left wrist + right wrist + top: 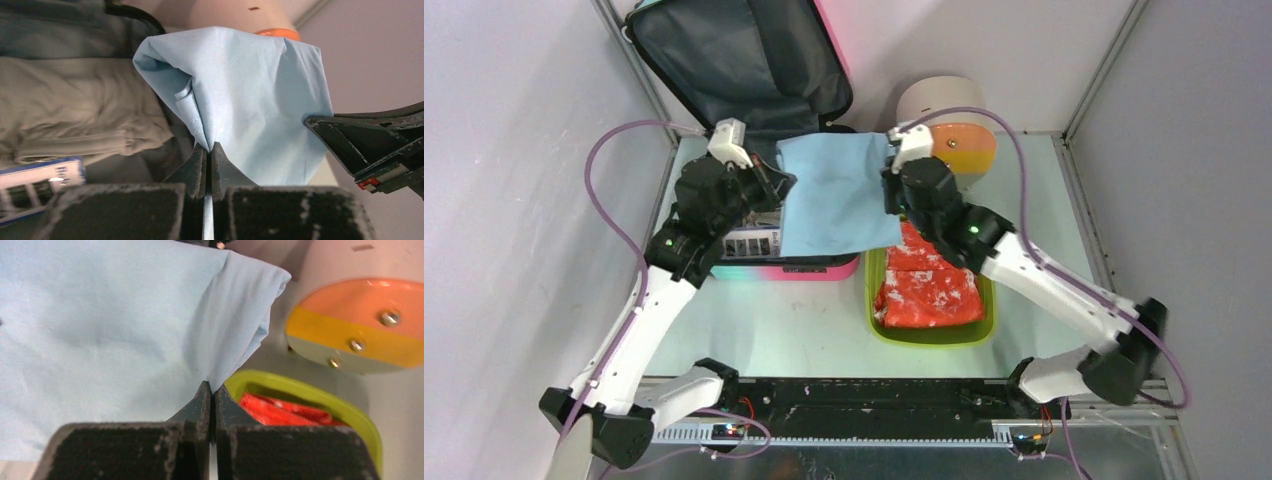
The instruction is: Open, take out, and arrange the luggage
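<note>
Unpacking partway done: a light-blue cloth point(839, 195) is held up over the open luggage point(734, 60).
The luggage lies beneath and behind the left hand point(210, 147), lid raised. A khaki garment point(75, 110) is inside it, so emptying looks unfinished. The left hand is clenched on one edge of the cloth and the right hand point(210, 387) on the opposite edge, spreading it in the air. Below the right hand, a lime-green tray point(929, 338) holds a red garment point(929, 290); the cloth awaits placing.
</note>
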`<state>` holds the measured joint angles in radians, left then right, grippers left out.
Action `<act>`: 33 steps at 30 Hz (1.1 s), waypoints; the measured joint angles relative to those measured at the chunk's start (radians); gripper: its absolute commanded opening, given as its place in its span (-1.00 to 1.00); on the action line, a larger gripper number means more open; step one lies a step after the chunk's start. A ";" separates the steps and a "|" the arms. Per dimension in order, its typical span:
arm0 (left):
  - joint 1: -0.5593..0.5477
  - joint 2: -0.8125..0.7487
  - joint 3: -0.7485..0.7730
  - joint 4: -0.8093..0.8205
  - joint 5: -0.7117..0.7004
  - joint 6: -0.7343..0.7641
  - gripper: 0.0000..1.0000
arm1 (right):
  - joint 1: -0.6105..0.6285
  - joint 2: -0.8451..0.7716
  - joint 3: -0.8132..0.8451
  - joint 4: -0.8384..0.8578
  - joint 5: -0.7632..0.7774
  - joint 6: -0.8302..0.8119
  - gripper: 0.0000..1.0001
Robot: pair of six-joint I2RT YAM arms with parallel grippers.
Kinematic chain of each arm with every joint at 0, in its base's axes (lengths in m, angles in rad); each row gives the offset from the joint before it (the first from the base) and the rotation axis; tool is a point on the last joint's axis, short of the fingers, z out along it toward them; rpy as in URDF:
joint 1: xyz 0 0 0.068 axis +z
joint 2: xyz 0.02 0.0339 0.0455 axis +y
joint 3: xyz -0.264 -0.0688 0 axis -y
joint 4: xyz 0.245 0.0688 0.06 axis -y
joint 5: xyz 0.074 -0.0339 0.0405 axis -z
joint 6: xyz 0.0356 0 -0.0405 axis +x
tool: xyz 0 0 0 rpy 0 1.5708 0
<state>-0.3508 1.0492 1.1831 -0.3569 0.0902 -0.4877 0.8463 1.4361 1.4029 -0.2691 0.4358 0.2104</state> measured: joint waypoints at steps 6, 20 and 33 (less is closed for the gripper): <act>-0.182 -0.004 -0.036 0.051 -0.055 -0.102 -1.00 | 0.002 -0.245 -0.128 -0.147 0.051 0.053 -1.00; -0.396 0.244 -0.190 0.256 -0.113 -0.301 -1.00 | -0.152 -0.465 -0.416 -0.418 -0.019 0.115 -1.00; -0.483 0.433 -0.190 0.346 -0.109 -0.385 -1.00 | -0.329 -0.513 -0.518 -0.448 -0.145 0.075 -1.00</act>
<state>-0.8337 1.4818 0.9928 -0.0109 -0.0189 -0.8730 0.5171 0.9234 0.8845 -0.7170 0.2905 0.2855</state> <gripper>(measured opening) 0.012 0.018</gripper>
